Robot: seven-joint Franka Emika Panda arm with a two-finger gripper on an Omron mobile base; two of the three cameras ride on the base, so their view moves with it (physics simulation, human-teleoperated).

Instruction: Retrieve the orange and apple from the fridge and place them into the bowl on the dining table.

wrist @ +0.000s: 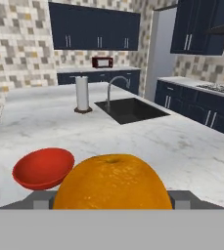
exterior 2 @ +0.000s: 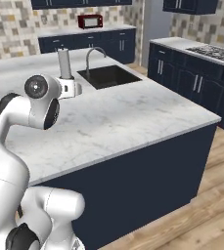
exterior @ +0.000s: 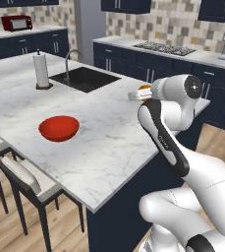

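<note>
In the hand view a big orange [wrist: 112, 183] sits between my two dark fingertips, and my gripper [wrist: 112, 200] is shut on it. In the left base view the gripper [exterior: 141, 91] hangs over the right part of the dining table [exterior: 99, 147], with a bit of the orange [exterior: 144, 87] peeking out. The red bowl [exterior: 59, 128] [wrist: 42, 167] rests on the marble to the gripper's left, well apart from it. At the far wall stands the tall grey fridge [wrist: 158, 46]. The apple is out of view.
A sink with a curved tap [exterior: 84, 78] and a paper-towel roll [exterior: 42, 71] stand at the table's far end. Stools [exterior: 23, 179] line its near left side. Navy counters with a stove top [exterior: 165, 48] run behind. A red toaster oven [exterior: 16, 22] sits on the back counter.
</note>
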